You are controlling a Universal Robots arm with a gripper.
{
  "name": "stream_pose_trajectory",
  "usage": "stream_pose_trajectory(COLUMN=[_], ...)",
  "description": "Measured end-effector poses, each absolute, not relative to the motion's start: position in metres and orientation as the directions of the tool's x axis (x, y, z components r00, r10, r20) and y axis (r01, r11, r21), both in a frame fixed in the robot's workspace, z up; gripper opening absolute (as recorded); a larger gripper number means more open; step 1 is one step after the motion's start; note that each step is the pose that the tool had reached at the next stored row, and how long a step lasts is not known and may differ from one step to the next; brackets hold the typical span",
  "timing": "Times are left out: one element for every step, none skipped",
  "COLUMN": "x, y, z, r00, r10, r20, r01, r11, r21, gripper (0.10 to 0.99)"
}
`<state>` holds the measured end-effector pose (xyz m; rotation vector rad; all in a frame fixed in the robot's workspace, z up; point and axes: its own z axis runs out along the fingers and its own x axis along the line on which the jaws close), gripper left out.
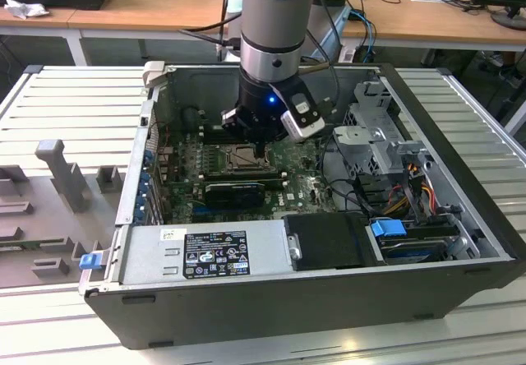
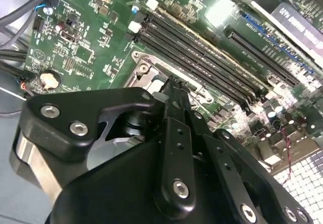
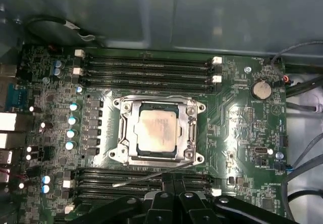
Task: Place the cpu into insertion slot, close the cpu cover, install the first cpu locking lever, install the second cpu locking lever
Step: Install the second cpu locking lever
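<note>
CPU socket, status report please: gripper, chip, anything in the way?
Black gripper low at socket edge, fingers together. Pale silvery square CPU seated, silvery metal cover frame down over it. Thin lever wire lies beside the fingertips.

Silver-grey arm (image 1: pixel 275 20), screw-studded black end effector (image 2: pixel 174 90)
</note>
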<state>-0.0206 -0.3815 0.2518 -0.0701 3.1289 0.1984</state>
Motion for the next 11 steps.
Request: stream_pose_trajectory(x=[-0.021,-0.021,-0.021,-0.021,-0.021,-0.021,-0.022,-0.026,-0.032,-0.033,-0.035], y=[-0.384,-0.386,-0.387,-0.389,-0.391,-0.396,-0.396,-0.396,-0.395,-0.394,-0.394], z=[0.252,0.251,0.251,0.251,0.25,0.248,0.248,0.244,0.24,0.238,0.236], r00=[-0.999,-0.999,-0.999,-0.999,-0.999,-0.999,-0.999,-0.999,-0.999,-0.999,-0.999], r10=[-0.044,-0.044,-0.044,-0.044,-0.044,-0.044,-0.044,-0.045,-0.046,-0.047,-0.047], r20=[-0.008,-0.008,-0.008,-0.008,-0.006,-0.003,-0.004,-0.005,-0.005,-0.005,-0.005], r01=[-0.045,-0.045,-0.045,-0.045,-0.045,-0.044,-0.044,-0.045,-0.046,-0.047,-0.047], r11=[0.991,0.991,0.99,0.99,0.99,0.988,0.982,0.98,0.98,0.98,0.98], r21=[0.128,0.13,0.13,0.131,0.135,0.148,0.185,0.193,0.193,0.193,0.193], gripper=[0.106,0.106,0.106,0.106,0.106,0.106,0.106,0.106,0.106,0.106,0.106])
